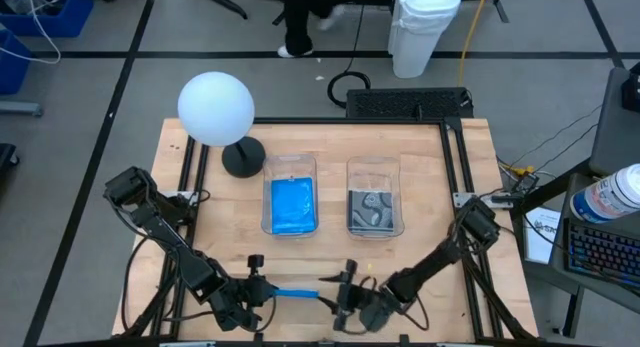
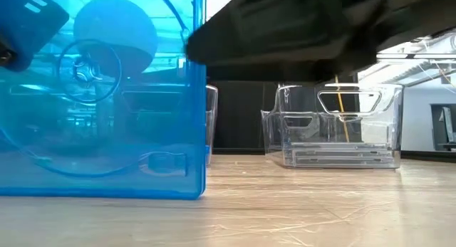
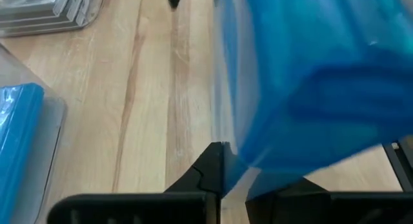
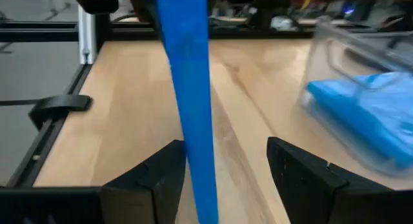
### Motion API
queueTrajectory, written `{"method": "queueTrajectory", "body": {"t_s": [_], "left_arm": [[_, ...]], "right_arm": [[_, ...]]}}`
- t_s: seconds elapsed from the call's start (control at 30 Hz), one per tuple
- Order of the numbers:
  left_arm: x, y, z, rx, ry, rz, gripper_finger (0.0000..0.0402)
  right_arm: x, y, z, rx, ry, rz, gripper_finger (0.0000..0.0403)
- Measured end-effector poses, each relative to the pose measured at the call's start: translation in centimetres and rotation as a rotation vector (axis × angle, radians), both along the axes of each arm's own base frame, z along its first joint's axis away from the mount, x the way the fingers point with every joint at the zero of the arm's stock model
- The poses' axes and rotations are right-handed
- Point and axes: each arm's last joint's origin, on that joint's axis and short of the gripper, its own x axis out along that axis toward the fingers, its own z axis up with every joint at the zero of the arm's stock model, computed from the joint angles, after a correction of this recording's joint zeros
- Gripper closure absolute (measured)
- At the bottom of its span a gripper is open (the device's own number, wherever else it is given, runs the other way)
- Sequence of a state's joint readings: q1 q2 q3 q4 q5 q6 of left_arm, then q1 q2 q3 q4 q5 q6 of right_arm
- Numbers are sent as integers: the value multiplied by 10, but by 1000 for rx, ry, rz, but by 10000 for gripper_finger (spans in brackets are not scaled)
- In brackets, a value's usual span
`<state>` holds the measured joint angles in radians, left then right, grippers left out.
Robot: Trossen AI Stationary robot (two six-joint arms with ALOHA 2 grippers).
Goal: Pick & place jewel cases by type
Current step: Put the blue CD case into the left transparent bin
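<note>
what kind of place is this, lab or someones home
Likely a robotics lab or workshop: a wooden table in a black metal frame, taped floor lines, a keyboard and loose cables beside it.

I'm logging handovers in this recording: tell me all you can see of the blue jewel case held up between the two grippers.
The translucent bright blue plastic jewel case is thin, flat and square, with a round disc hub visible through it in the low view. It stands on edge near the front of the wooden table, its lower edge at or near the tabletop. The left gripper is shut on one end. The right gripper has its jaws open around the other end, one finger beside the case.
</note>
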<state>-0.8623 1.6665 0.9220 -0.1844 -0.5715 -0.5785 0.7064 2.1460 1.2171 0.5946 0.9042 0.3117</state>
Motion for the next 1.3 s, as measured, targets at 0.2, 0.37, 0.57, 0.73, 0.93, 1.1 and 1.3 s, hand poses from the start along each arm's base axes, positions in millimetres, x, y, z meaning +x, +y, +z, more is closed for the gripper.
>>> {"method": "queueTrajectory", "body": {"t_s": [0.2,0.37,0.57,0.73,0.93,1.1,1.3], "left_arm": [[1,1,0,-2,0,7,345],[1,1,0,0,0,7,347],[1,2,-1,14,5,7,360],[1,2,-1,19,6,2,339],[0,1,-1,10,12,-5,337],[1,0,0,27,-2,-38,340],[-16,-9,21,41,-68,-138,304]], "right_arm": [[19,-20,0,67,29,93,174],[26,-28,0,87,37,112,185],[26,-27,0,105,32,121,261],[26,-25,1,134,38,203,345],[27,-22,4,112,26,289,379],[27,-22,5,134,14,260,354],[27,-22,6,128,10,250,374]]}}
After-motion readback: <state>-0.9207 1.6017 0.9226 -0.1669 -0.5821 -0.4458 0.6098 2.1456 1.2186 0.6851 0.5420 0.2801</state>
